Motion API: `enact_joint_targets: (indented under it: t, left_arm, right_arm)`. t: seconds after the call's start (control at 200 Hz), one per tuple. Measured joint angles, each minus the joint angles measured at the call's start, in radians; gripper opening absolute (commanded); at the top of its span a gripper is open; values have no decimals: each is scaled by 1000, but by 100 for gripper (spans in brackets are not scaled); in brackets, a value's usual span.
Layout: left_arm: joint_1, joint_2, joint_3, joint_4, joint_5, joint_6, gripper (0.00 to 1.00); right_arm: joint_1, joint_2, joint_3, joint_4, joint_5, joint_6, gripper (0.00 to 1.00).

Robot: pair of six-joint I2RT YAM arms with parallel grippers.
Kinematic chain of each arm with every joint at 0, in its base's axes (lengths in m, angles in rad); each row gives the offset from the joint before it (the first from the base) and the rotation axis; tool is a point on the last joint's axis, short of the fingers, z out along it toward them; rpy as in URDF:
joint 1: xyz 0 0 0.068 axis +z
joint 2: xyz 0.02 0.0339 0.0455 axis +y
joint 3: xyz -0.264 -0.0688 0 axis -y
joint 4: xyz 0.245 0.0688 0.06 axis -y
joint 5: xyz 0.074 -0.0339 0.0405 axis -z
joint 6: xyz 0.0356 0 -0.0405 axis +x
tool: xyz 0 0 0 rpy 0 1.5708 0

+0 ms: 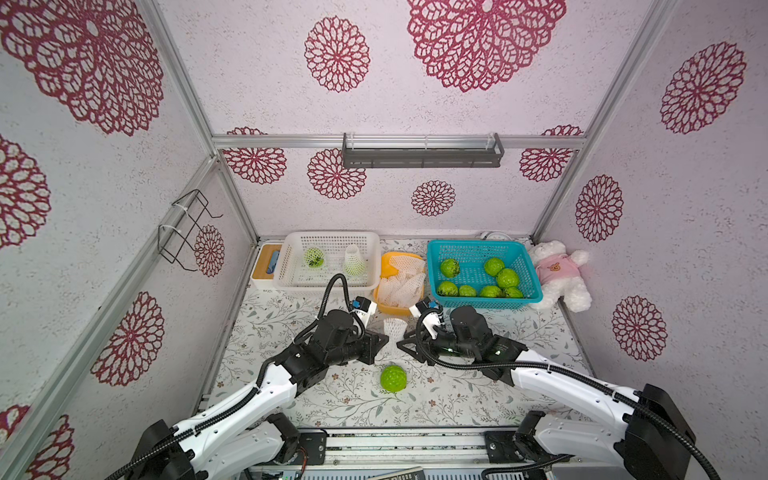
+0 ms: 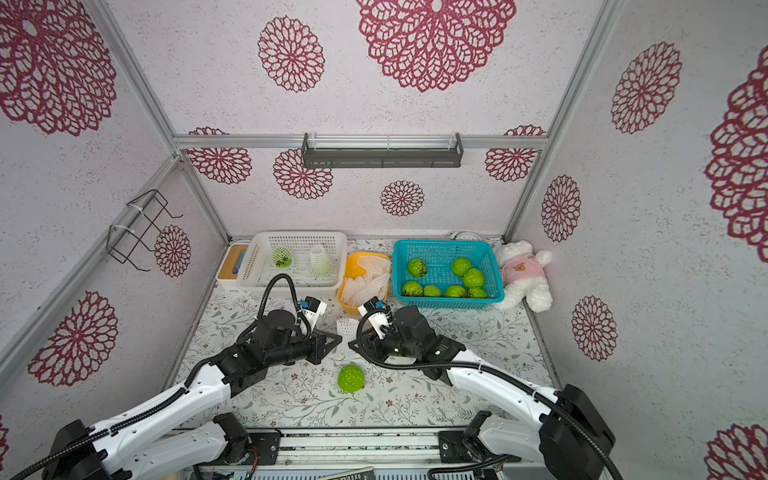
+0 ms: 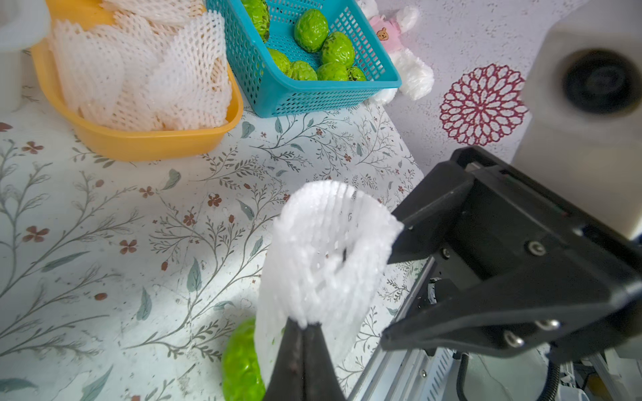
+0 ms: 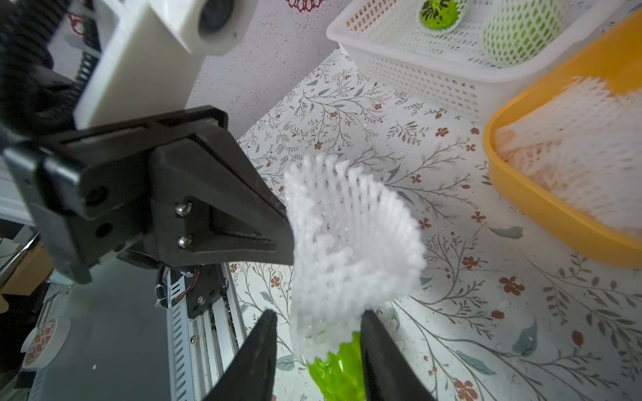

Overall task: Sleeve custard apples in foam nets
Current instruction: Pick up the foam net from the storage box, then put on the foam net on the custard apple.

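The left gripper (image 3: 305, 324) has its fingers pressed together on one edge of a foam net (image 3: 323, 250), pinching the white mesh. Opposite it, the right gripper (image 4: 318, 312) stands spread, a finger on either side of the net's other edge, with daylight showing beside one finger, so it isn't clamped.

The net is a soft white tube. Its diamond holes are pulled into long ribs and its mouth gapes round, held up between the two grippers over the middle of the table (image 1: 457, 399).

Just beside it, on the robot's side, one bare custard apple (image 1: 393, 378) lies on the flowered cloth. It is bright green and knobbly.

Further back, the teal basket (image 1: 486, 303) holds seven bare custard apples (image 1: 508, 277), several with dark blotches. The white basket (image 1: 332, 236) holds two more, each in its own net: one (image 1: 314, 257) shows green and a dark blotch at the open end, the other (image 1: 354, 262) stands upright, green showing through the mesh.

That makes ten fruits in all.

Between the baskets, a yellow tub (image 1: 390, 267) is heaped with spare foam nets (image 1: 401, 282), too tangled to count.

A plush bear (image 1: 559, 274) lies beside the teal basket.
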Motion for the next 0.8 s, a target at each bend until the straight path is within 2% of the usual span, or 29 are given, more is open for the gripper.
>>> enact_joint_targets:
  t: [0.225, 0.475, 0.801]
  left_arm:
    - [-12, -13, -105, 99, -56, -7, 0]
    - [-35, 3, -178, 224, -127, -1, 0]
    - [-138, 44, -186, 261, -171, 43, 0]
  right_arm:
    - [0, 0, 0, -21, 96, 0, 44]
    - [0, -1, -16, -26, 126, 9, 44]
    - [0, -10, -62, -26, 125, 44, 44]
